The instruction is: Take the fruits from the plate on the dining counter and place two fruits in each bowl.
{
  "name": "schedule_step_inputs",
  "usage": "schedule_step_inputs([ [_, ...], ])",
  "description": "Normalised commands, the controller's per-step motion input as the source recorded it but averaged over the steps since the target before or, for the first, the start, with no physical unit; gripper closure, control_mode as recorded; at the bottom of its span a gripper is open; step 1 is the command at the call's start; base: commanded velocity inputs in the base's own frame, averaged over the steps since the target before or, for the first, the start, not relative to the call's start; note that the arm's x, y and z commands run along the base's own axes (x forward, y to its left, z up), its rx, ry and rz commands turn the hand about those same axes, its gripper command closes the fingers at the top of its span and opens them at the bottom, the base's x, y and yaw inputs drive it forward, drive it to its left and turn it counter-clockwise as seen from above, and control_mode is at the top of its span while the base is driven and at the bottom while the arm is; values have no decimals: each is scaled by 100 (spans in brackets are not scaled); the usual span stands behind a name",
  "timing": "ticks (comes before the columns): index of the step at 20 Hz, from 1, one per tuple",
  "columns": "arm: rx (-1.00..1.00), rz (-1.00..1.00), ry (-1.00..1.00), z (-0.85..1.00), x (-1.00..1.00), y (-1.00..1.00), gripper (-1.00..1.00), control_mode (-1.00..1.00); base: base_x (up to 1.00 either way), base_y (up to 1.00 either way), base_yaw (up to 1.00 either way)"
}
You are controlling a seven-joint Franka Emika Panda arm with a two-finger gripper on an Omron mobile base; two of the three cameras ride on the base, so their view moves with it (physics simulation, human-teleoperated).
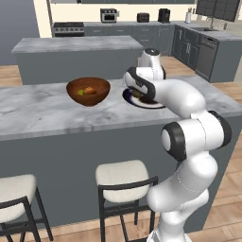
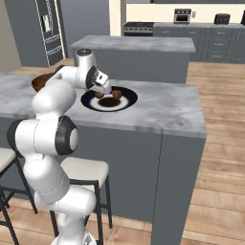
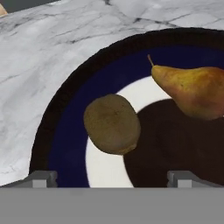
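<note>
- As the hand view looks down, the kiwi (image 3: pixel 112 124) sits just above and between the two fingertips (image 3: pixel 41 178), about midway in that view, not touching either.
- Gripper (image 3: pixel 111 179) is spread wide, nothing between the fingers; the tips sit well apart at the bottom of the hand view.
- Kiwi lies on the plate (image 3: pixel 65 131), straddling the navy band and the white inner ring.
- Pear (image 3: pixel 192 89), yellow-orange with its stem pointing up-left in the hand view, lies on the same plate, just beside the kiwi and apart from it, over the dark centre.
- In the right base view the gripper (image 2: pixel 103 90) hangs just over the far-left part of the plate (image 2: pixel 127 103), with two dark fruits at it; can't tell there whether the fingers touch them.
- Plate rests on the marble dining counter (image 2: pixel 162 112).
- Arm: elbow folded high, forearm reaching forward over the counter edge, wrist bent so the hand points down at the plate (image 1: pixel 134 101).
- Reddish-brown wooden bowl (image 1: pixel 88 91) stands on the counter (image 1: pixel 42 113) to the left of the plate, near it, with green and orange fruit (image 1: pixel 87 90) inside.
- Two stools (image 1: pixel 124 176) stand at the counter's near side.
</note>
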Motion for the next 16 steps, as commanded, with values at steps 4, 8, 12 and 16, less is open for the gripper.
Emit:
schedule_step_inputs([
  [4, 0, 2, -14, -1, 21, 0, -100, -100, 0, 0, 0],
  [8, 0, 0, -2, 0, 26, -2, -100, -100, 0, 0, 0],
  [12, 0, 0, 0, 0, 22, 0, -100, -100, 0, 0, 0],
  [16, 0, 0, 1, 0, 23, 0, -100, -100, 0, 0, 0],
])
